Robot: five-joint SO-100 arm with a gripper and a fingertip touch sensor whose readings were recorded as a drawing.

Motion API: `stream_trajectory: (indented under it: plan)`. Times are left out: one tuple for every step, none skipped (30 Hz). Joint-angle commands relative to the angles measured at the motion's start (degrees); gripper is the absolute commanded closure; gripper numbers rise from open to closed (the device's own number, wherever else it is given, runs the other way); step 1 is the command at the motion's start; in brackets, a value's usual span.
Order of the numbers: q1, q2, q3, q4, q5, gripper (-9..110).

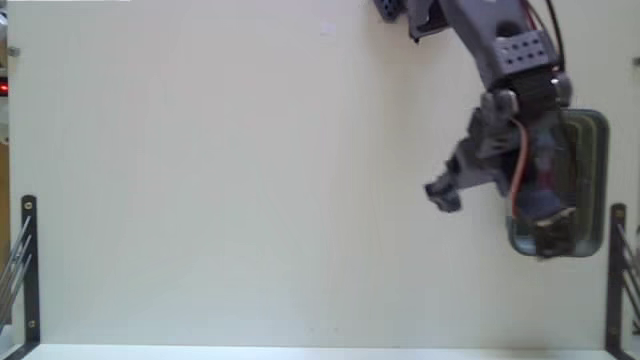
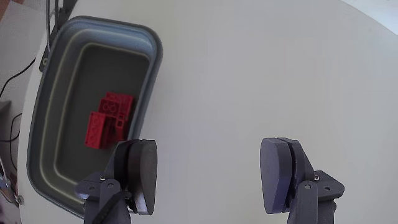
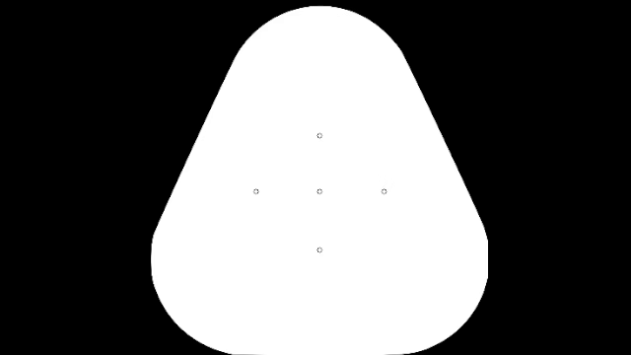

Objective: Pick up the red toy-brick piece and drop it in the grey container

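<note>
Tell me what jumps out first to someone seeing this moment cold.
In the wrist view, the red toy-brick piece lying inside the grey container at the left. Next, the end effector along the bottom edge, open and empty over bare white table. In the fixed view, the arm reaches down from the top and covers most of the container at the right edge.

You're looking at a plain cream tabletop, evenly lit, no hard shadows across it. In the fixed view, black metal brackets stand at the lower left and lower right edges. A small red light glows at the far left edge.
</note>
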Motion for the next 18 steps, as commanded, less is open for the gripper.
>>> stream_trajectory:
  plan:
    - [1.45, 6.13, 2.17, 1.00, 0.18, -9]
    - [2.13, 7.02, 3.06, 1.00, 0.18, -9]
    - [2.82, 7.93, 3.96, 1.01, 0.18, -9]
    - [3.27, 8.51, 4.54, 1.01, 0.18, -9]
    - [3.93, 9.38, 5.41, 1.02, 0.18, -9]
    - [4.61, 10.27, 6.28, 1.02, 0.18, -9]
    - [5.05, 10.84, 6.85, 1.02, 0.18, -9]
    - [5.71, 11.71, 7.71, 1.03, 0.18, -9]
    - [6.36, 12.57, 8.57, 1.03, 0.18, -9]
    - [6.78, 13.11, 9.11, 1.04, 0.18, -9]
    - [7.39, 13.92, 9.91, 1.04, 0.18, -9]
    - [7.99, 14.70, 10.68, 1.05, 0.18, -9]
    - [8.38, 15.21, 11.19, 1.05, 0.18, -9]
    - [8.95, 15.96, 11.93, 1.05, 0.18, -9]
    - [9.52, 16.70, 12.67, 1.06, 0.18, -9]
    - [9.88, 17.18, 13.15, 1.06, 0.18, -9]
    - [10.42, 17.89, 13.85, 1.06, 0.18, -9]
    - [10.94, 18.57, 14.53, 1.07, 0.18, -9]
